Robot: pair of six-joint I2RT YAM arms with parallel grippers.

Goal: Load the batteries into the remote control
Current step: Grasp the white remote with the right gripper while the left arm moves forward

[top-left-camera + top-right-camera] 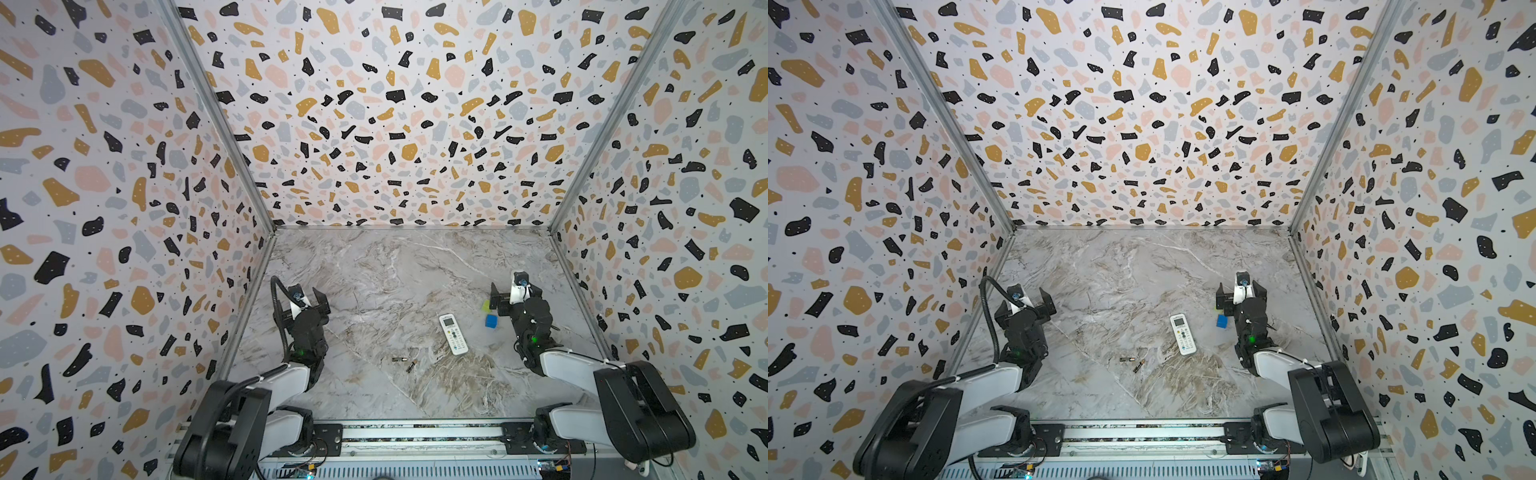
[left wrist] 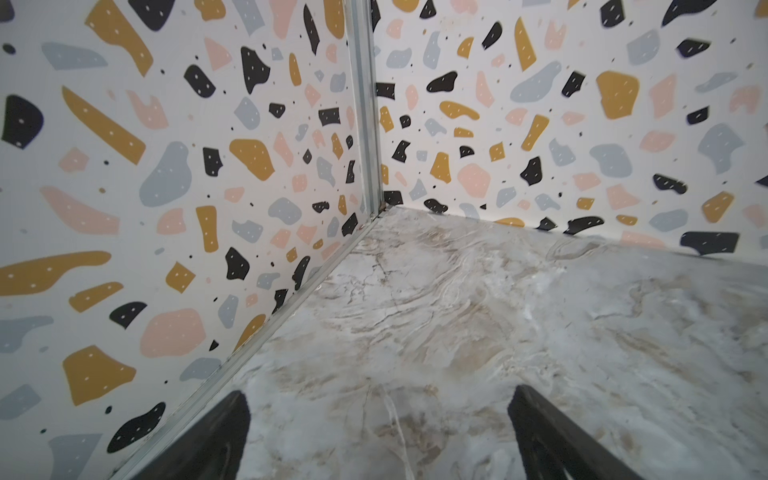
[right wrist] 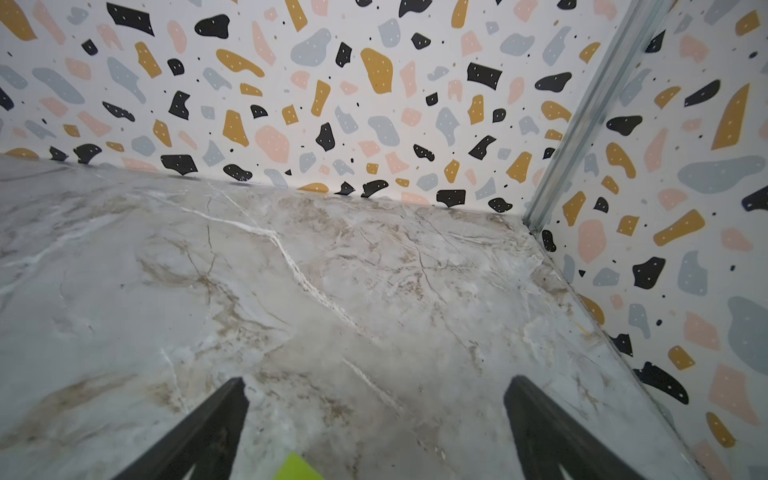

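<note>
— Where are the batteries (image 1: 398, 358) lying?
— On the desk (image 1: 374, 270), off the near end of the remote (image 1: 453, 334). I'm holding my left tool (image 1: 301, 305) and right tool (image 1: 515, 293) spread, empty. The left is probably sitting nearer.

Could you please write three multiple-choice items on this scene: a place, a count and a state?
1. Where do the batteries lie relative to the remote control? A) on it B) on the table, left of it C) inside it
2. How many cubes are there? A) one B) two C) three
3. How are the left gripper and right gripper? A) both open, empty B) both shut C) one shut
1 B: both rest on marble beside it.
2 B: a green cube and a blue cube.
3 A: jaws spread wide, nothing between.
</note>
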